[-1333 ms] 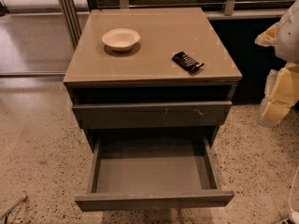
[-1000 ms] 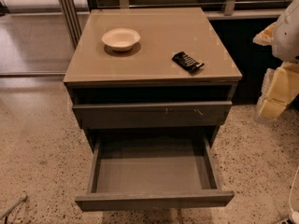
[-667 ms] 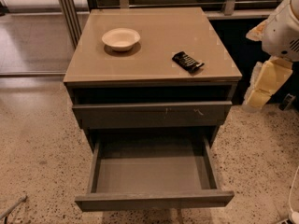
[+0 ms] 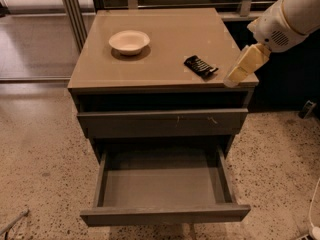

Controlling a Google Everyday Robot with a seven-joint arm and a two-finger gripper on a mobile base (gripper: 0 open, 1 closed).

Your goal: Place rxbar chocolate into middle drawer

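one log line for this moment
gripper at right edge of cabinet top | rxbar chocolate on cabinet top, ungrasped | middle drawer open, empty

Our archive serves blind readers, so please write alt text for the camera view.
A black rxbar chocolate lies on the cabinet top, right of a white bowl, with the robot's gripper just right of the bar at the top's edge. Below, the middle drawer stands pulled open.

Arm [image 4: 292, 15]: we see a white rounded shell, a tan seam band and a dotted round grille.
Gripper [image 4: 235, 76]: we see it pale cream and tapered, at upper right.
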